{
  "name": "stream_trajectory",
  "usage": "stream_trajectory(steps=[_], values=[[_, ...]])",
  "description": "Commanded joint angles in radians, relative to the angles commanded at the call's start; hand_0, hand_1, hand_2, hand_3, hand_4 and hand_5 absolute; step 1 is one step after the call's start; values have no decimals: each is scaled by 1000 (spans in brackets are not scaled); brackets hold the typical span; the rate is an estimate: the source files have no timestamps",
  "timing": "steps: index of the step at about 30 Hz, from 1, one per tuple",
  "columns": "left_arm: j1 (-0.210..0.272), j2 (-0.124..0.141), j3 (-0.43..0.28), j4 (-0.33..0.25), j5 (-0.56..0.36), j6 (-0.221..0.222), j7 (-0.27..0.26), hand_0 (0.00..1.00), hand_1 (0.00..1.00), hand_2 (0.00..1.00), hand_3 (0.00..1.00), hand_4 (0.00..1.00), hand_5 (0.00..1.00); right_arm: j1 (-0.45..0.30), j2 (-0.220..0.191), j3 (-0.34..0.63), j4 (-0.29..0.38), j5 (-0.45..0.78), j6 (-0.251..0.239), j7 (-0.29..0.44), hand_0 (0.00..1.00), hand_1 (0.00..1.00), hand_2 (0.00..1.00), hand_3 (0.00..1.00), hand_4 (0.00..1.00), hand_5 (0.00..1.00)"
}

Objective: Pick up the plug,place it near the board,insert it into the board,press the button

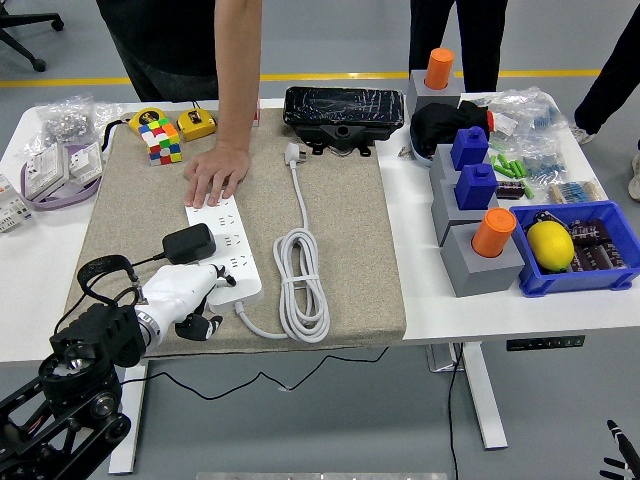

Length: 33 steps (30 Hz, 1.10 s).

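Observation:
A white power strip [228, 243] lies on the beige mat, its white cord coiled to the right [302, 283] and ending in a white plug [293, 154]. A black adapter plug [188, 243] sits on the strip's left side near the middle. My left hand [190, 297], white with dark fingertips, rests at the strip's near end. One finger [220, 279] stretches onto the strip, and the others are curled under and hold nothing. A person's hand [216, 179] presses flat on the strip's far end. Only dark tips of my right hand [618, 458] show at the bottom right corner.
A Rubik's cube [160, 139] and yellow tape measures lie at the mat's far left, a black box [344, 110] at the far middle. Grey blocks with blue and orange pegs [478, 210] and a blue bin [582, 275] with a lemon stand on the right.

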Motion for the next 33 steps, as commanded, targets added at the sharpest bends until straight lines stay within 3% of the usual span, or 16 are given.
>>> stream_trajectory(steps=[4, 6, 7, 12, 13, 18, 19, 24, 25, 30, 31, 33], values=[[0, 2, -13, -43, 10, 10, -1, 145, 39, 146, 751, 666, 2, 1, 0, -1, 0, -1, 0, 0, 807, 750, 729, 768, 998, 998], [1, 1, -17, -44, 16, 24, -6, 145, 39, 146, 751, 666, 2, 1, 0, -3, 0, 0, 0, 0, 807, 750, 729, 768, 998, 998], [1, 1, -19, -44, 17, 29, -7, 160, 38, 146, 725, 590, 2, 1, -1, -3, 0, 0, 0, 0, 807, 750, 729, 767, 998, 998], [2, -2, -24, -44, 12, 61, -15, 160, 38, 146, 725, 590, 2, 2, 0, -1, 0, -1, 0, 0, 807, 750, 729, 767, 998, 998], [2, -1, -24, -44, 9, 65, -16, 178, 50, 156, 732, 496, 2, 2, 0, -1, 0, -1, 0, -1, 806, 750, 729, 767, 998, 998], [6, -1, -26, -44, 0, 68, -19, 178, 50, 156, 732, 496, 2, 1, 0, -1, 0, -1, 0, -1, 806, 750, 729, 767, 998, 998], [6, -1, -26, -44, -3, 67, -18, 188, 73, 196, 764, 688, 54, 0, 0, -1, 0, -1, 0, -1, 807, 750, 729, 768, 998, 998], [9, -1, -24, -44, -20, 65, -12, 188, 73, 196, 764, 688, 54, -2, 1, -2, 0, -2, 0, -1, 807, 750, 729, 768, 998, 998], [11, -1, -24, -44, -24, 65, -11, 241, 321, 489, 767, 842, 152, -3, 1, -2, 0, -1, 0, -1, 807, 750, 729, 768, 998, 998], [12, 1, -23, -44, -29, 62, -10, 241, 321, 489, 767, 842, 152, -4, 1, -3, 0, 0, 0, -2, 807, 750, 729, 768, 998, 998], [12, 2, -23, -44, -28, 62, -10, 243, 353, 506, 753, 869, 204, -5, 1, -3, 0, 0, 0, -2, 807, 750, 729, 768, 998, 998], [12, 3, -23, -44, -28, 60, -11, 243, 353, 506, 753, 869, 204, -5, 1, -2, 0, 0, 0, -2, 807, 750, 729, 768, 998, 998]])
